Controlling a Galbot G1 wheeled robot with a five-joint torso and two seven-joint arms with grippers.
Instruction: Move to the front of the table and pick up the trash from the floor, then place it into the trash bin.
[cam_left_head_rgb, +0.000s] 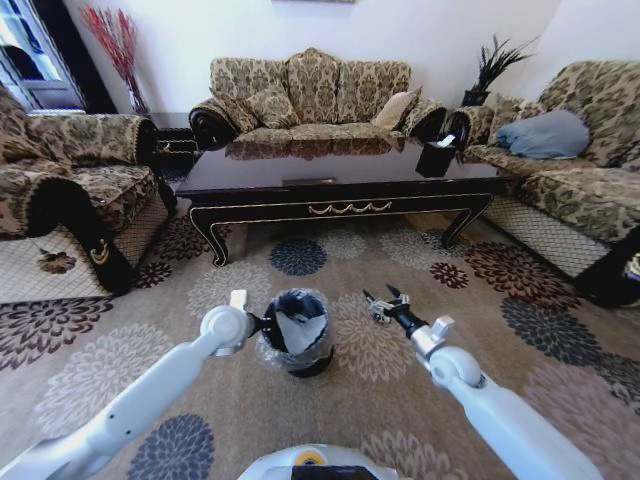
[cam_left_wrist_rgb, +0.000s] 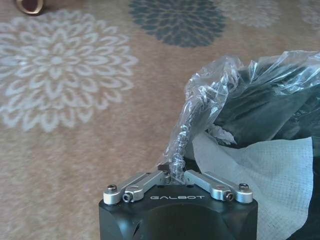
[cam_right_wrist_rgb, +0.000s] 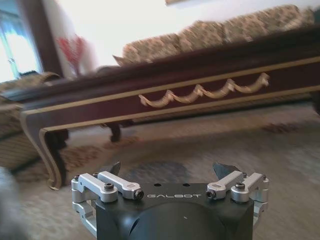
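The trash bin (cam_left_head_rgb: 300, 345) is a small black bin in a clear liner bag (cam_left_wrist_rgb: 210, 95), standing on the carpet just in front of me. A piece of white paper trash (cam_left_wrist_rgb: 260, 170) lies inside it. My left gripper (cam_left_head_rgb: 264, 325) is at the bin's left rim, shut on a fold of the liner (cam_left_wrist_rgb: 176, 170). My right gripper (cam_left_head_rgb: 384, 300) hovers low over the carpet to the right of the bin, open with nothing between its fingers (cam_right_wrist_rgb: 169, 170). The long dark table (cam_left_head_rgb: 340, 185) with a gold ornament (cam_right_wrist_rgb: 200, 92) stands beyond the bin.
Patterned sofas surround the table on the left (cam_left_head_rgb: 70, 200), behind (cam_left_head_rgb: 310, 95) and on the right (cam_left_head_rgb: 570, 170). A black box (cam_left_head_rgb: 437, 158) sits on the table's right end. Flowered carpet (cam_left_head_rgb: 450, 300) lies open between me and the table.
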